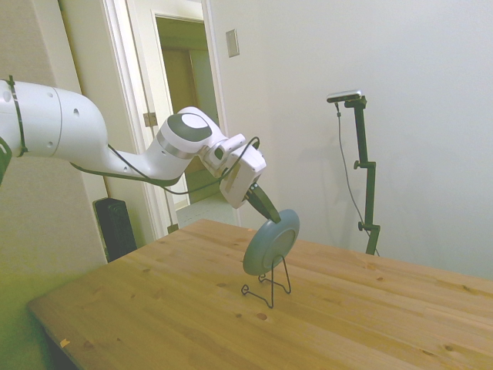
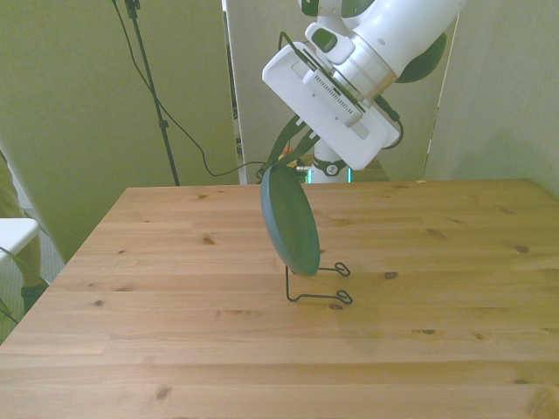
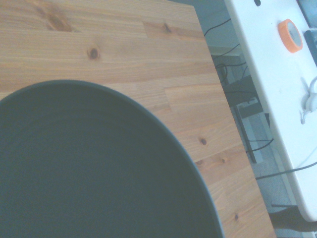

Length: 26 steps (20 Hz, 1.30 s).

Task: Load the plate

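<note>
While the plate (image 1: pixel 271 242) hangs nearly on edge in the air, its lower rim sits just at the top of the black wire stand (image 1: pixel 267 287), and it is not yet resting in the cradle as far as either wide view shows. The gripper (image 1: pixel 266 210) is clamped on the plate's upper rim, the dark fingers pinching only a short stretch of the edge.

The main risk, in my judgement, lies in that thin hold: a plate held by its rim alone could pivot or slip between the fingers if the bottom edge catches the wire. The stand looks light and unfixed on the wooden table (image 1: pixel 370 316), so a sideways nudge from the plate could push or tip it. If the plate comes down too upright, or in front of the upright loop instead of against it, it may roll off the two low arms or fall flat once freed.

Whether the lower rim touches the wire is hard to tell: in the side view the plate covers the top of the stand, and in the front view it hides the upright loop. From the wrist camera the plate's dark face (image 3: pixel 89 168) fills the lower left of the picture, with table boards and a white surface beyond it; the stand does not appear there at all.
</note>
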Available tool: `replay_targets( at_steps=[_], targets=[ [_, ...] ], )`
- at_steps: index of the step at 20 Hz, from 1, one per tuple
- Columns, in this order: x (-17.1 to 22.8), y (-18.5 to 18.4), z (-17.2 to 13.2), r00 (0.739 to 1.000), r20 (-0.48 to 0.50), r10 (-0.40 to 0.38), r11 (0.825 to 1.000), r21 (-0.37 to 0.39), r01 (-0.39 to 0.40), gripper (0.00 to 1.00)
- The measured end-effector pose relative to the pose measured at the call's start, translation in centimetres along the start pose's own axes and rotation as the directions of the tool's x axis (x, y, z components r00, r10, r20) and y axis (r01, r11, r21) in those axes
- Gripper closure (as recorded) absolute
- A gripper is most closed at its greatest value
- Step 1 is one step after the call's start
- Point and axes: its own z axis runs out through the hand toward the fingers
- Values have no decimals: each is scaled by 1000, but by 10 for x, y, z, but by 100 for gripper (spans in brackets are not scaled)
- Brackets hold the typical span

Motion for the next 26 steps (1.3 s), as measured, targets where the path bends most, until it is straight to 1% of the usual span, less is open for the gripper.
replay_targets(
  at_steps=[3, 11, 17, 18, 26],
  targets=[
    [-6, -6, 1, 1000, 3, -10, 1000, -9, 10, 100],
    [-22, -22, 19, 999, 15, -37, 999, -36, 38, 100],
    [-32, -30, 24, 998, 19, -54, 998, -42, 55, 100],
    [-34, -31, 24, 998, 20, -56, 997, -43, 57, 0],
    [-41, -37, 22, 998, 20, -64, 997, -52, 65, 0]
  ],
)
